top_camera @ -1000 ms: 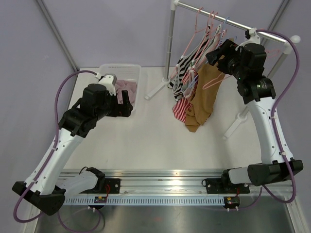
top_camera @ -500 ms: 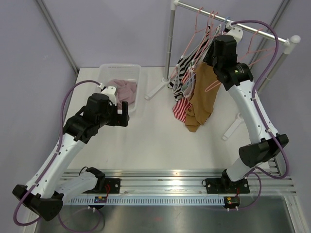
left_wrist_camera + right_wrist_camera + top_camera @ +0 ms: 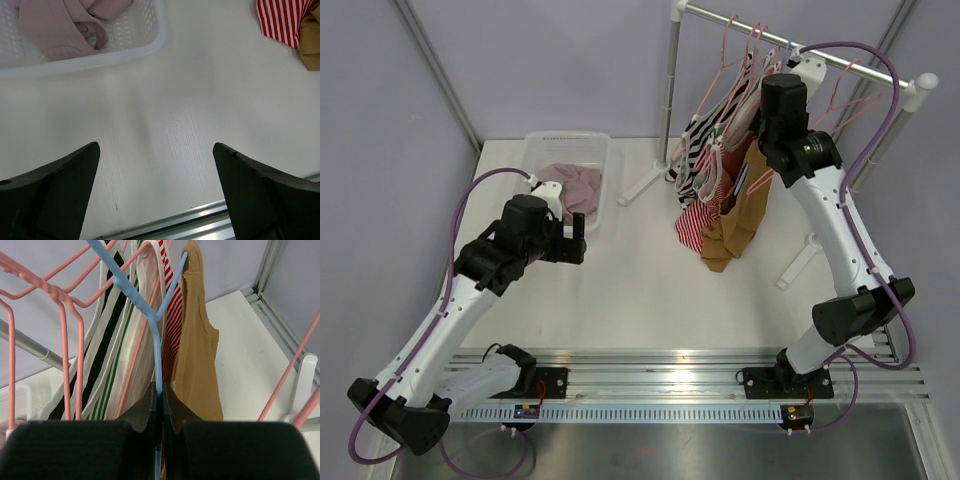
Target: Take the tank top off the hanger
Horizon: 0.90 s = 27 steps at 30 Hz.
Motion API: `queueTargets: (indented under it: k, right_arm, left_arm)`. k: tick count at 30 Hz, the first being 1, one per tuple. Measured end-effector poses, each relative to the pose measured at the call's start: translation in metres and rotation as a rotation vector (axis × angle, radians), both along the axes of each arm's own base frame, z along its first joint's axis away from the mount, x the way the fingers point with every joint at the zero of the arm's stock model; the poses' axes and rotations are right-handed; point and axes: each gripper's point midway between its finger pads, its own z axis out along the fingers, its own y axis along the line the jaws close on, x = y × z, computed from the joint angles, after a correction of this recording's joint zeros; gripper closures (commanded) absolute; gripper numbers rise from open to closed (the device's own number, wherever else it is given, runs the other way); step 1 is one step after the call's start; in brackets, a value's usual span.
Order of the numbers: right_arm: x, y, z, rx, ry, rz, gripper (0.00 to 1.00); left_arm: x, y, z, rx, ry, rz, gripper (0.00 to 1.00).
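The white tabletop (image 3: pixel 620 290) fills mid-frame. At upper right, the rack (image 3: pixel 670 90) carries the tan tank top (image 3: pixel 740 215) on its blue hanger (image 3: pixel 157 347). Left of centre, beside the basket (image 3: pixel 567 136), the left gripper (image 3: pixel 155 145) hovers wide open and empty. The right gripper (image 3: pixel 160 397) pinches the blue hanger's wire.

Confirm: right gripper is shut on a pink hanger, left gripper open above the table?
Wrong on one point: the hanger is blue, not pink. The right wrist view shows the right gripper shut on the wire of the blue hanger, with pink hangers beside it. The rest holds: the left gripper is open above the table.
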Motion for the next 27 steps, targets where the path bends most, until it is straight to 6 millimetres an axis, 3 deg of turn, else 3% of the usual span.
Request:
queueTargets:
  k: [15,22,27]
  right_arm:
    - [-0.041,-0.007,0.054,0.070,-0.113,0.034,1.00]
    - [-0.099,-0.005,0.074,0.129,-0.166,0.159,1.00]
    - [-0.154,-0.006,0.086,0.154,-0.196,0.263,1.00]
  left_arm:
    - [-0.001,0.000,0.005,-0.016,-0.030,0.000,0.01]
    - [-0.004,0.000,0.014,-0.049,-0.053,0.008,0.01]
    - [-0.008,-0.002,0.035,-0.113,-0.099,0.024,0.01]
